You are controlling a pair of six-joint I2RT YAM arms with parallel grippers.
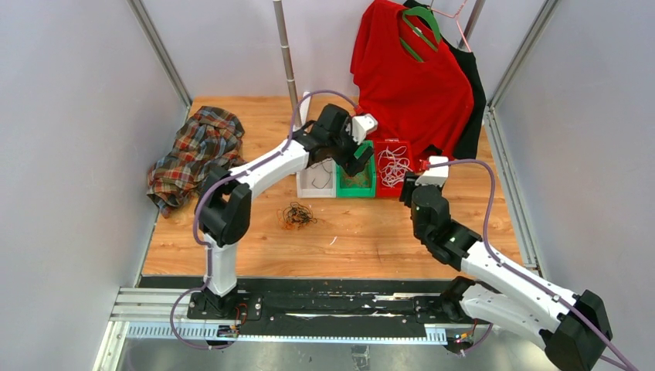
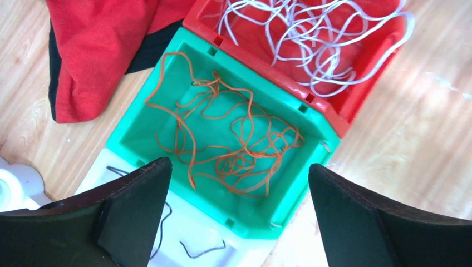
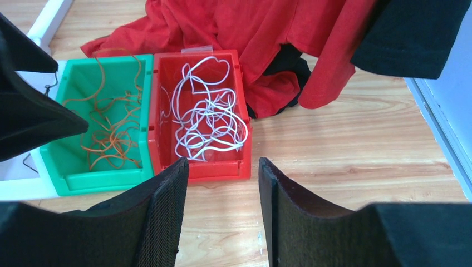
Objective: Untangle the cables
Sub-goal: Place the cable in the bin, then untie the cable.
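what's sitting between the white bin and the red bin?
The green bin, holding loose orange cables, stands between the white bin and the red bin; the top external view shows the row.

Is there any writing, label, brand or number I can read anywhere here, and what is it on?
None: no view shows readable text. The red plastic bin, green plastic bin, white plastic bin, hanging red shirt and crumpled checked shirt all look plain, with no print or label visible.
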